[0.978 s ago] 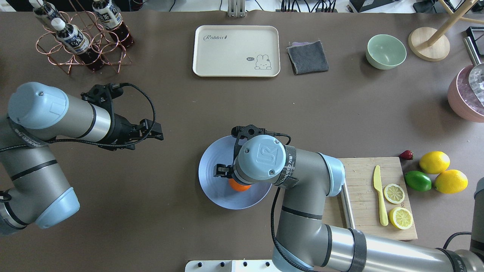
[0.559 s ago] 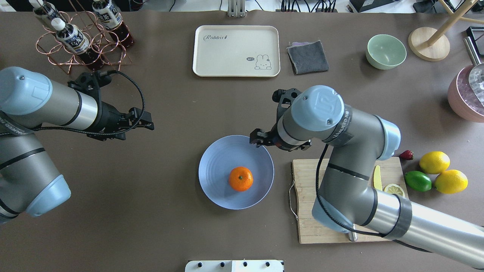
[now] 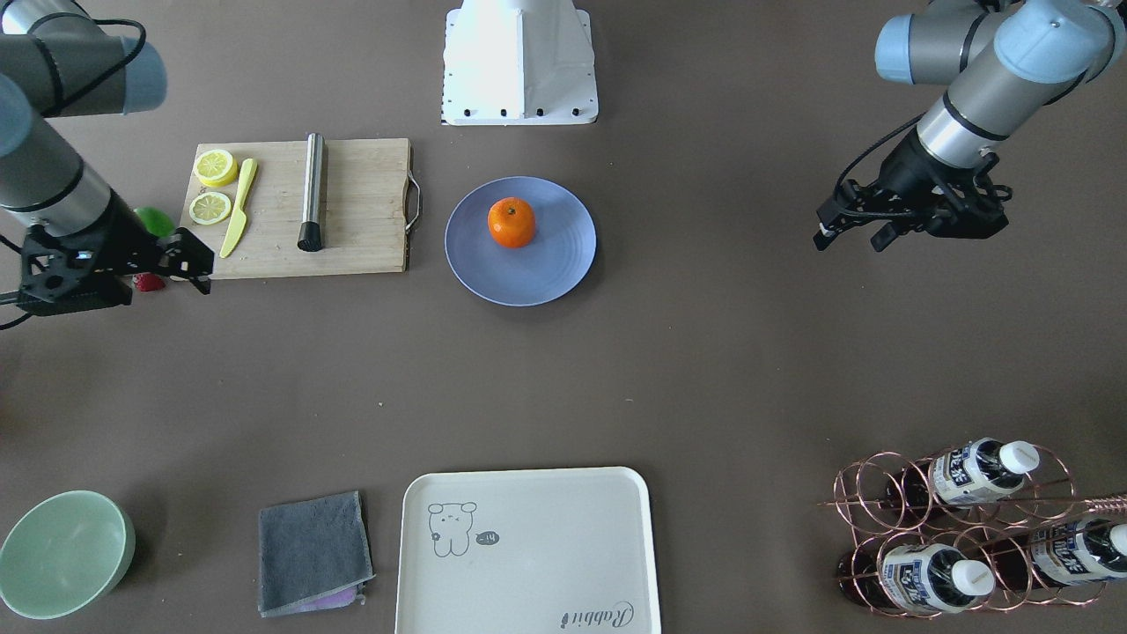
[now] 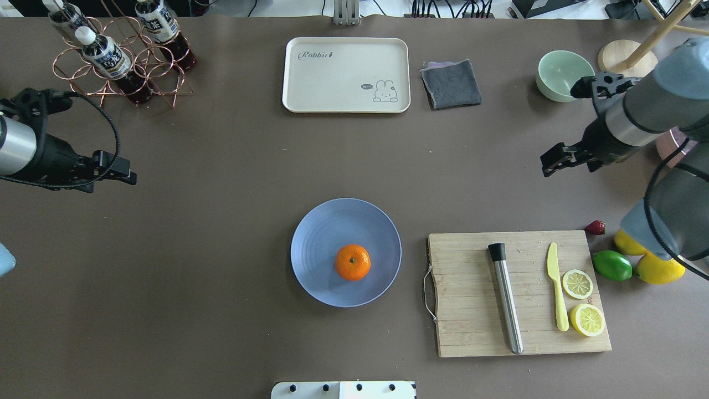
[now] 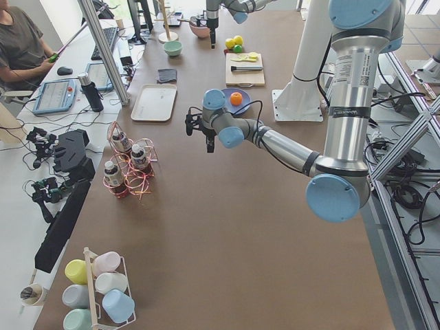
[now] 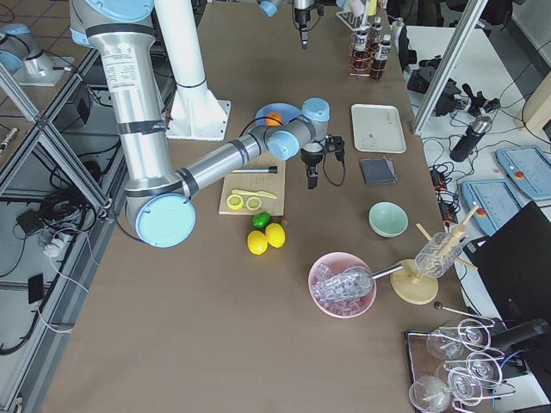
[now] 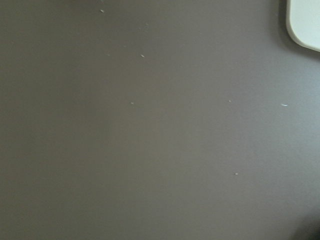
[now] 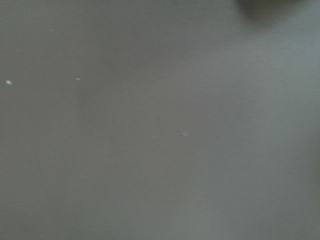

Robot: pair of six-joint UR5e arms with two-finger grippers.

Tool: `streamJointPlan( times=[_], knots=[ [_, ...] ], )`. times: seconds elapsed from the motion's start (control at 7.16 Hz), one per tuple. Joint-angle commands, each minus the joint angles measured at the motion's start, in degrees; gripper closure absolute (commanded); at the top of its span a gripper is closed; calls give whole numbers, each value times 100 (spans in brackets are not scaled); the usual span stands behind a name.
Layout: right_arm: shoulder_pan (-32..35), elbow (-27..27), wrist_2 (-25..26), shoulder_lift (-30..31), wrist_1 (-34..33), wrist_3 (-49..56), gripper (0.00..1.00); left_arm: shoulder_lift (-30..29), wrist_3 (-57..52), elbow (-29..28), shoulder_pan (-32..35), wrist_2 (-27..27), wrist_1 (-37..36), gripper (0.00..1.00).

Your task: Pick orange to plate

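Just off the middle of the plate [image 4: 318, 230], toward five o'clock in the overhead view, sits the orange [image 4: 353, 262] — round, with no long axis to speak of, its dark stem dimple facing straight up. Left gripper [image 4: 123, 169] hovers out near ten o'clock, right gripper [image 4: 551, 162] near two o'clock — both spread, holding nothing, well apart from the fruit.

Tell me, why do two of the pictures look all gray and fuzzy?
Left wrist-mounted view: only bare table, tiny specks fairly sharp, a cream tray corner at top right. Right wrist-mounted view: bare table again, softer and blurrier, darker along the top edge. Overhead exterior view: sharp and evenly lit, the orange on the plate casting only a faint shadow.
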State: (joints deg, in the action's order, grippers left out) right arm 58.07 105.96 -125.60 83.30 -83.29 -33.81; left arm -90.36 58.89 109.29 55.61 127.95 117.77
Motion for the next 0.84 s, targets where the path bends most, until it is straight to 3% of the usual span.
streamJointPlan(
  times=[0.0,0.28,0.56,0.7],
  knots=[
    [1307,-328,-403,843,-12,2082,0,675,-1907,-249,1141,642,0,4],
    [2195,-1064,-422,1022,5,3610,0,1063,-3683,-688,2080,930,-139,4],
    [2708,-1463,-491,1056,-3,4355,0,1013,-5510,-813,3013,1039,-1538,3],
    [2718,-1481,-483,1066,-3,4357,0,925,-5911,-761,3252,986,-2164,3]
  ],
)
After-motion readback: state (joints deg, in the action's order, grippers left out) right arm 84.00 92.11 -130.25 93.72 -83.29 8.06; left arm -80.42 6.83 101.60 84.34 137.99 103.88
